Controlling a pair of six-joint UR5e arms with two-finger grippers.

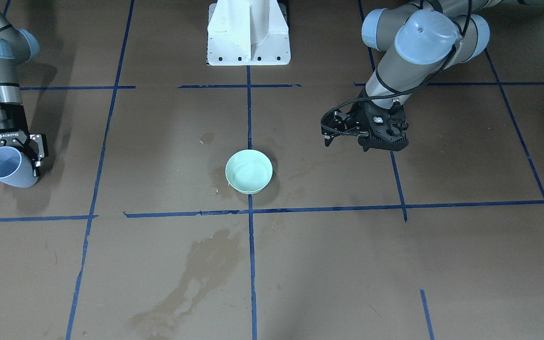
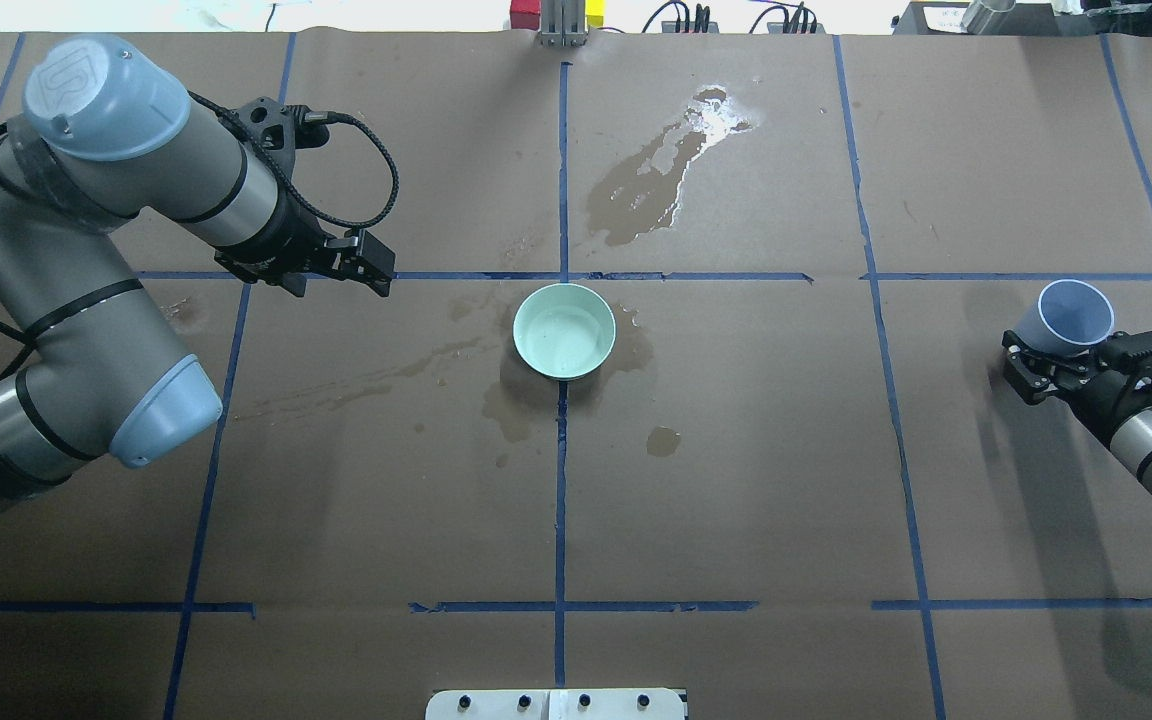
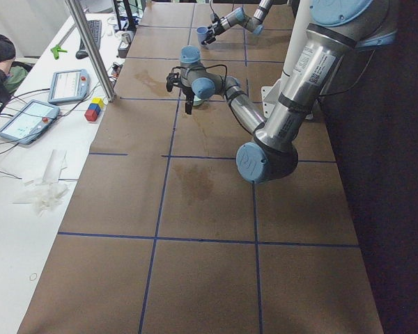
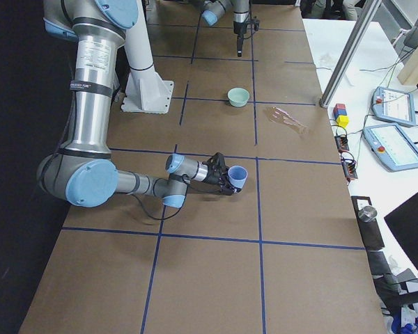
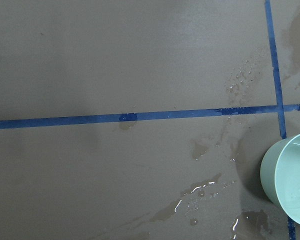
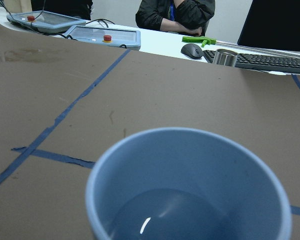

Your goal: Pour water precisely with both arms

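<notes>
A mint-green bowl [image 1: 249,171] [image 2: 564,330] sits at the table's middle where two blue tape lines cross, and shows a faint glossy sheen inside. My right gripper [image 2: 1058,350] [image 1: 11,156] is shut on a blue cup [image 2: 1074,315] [image 1: 4,166] far out on my right side. The water [image 6: 165,215] lies in the cup's bottom with a small glint. My left gripper [image 2: 376,272] [image 1: 329,134] hangs open and empty, left of the bowl and a little beyond it. In the left wrist view the bowl's rim [image 5: 277,180] shows at the lower right edge.
Wet patches darken the brown paper: a large one [image 2: 661,175] beyond the bowl, smears [image 2: 496,400] around it. The white pedestal [image 1: 248,35] stands at my base. Past the table's far edge are a desk with tablets [image 6: 102,36], a keyboard and a seated person [image 6: 175,12].
</notes>
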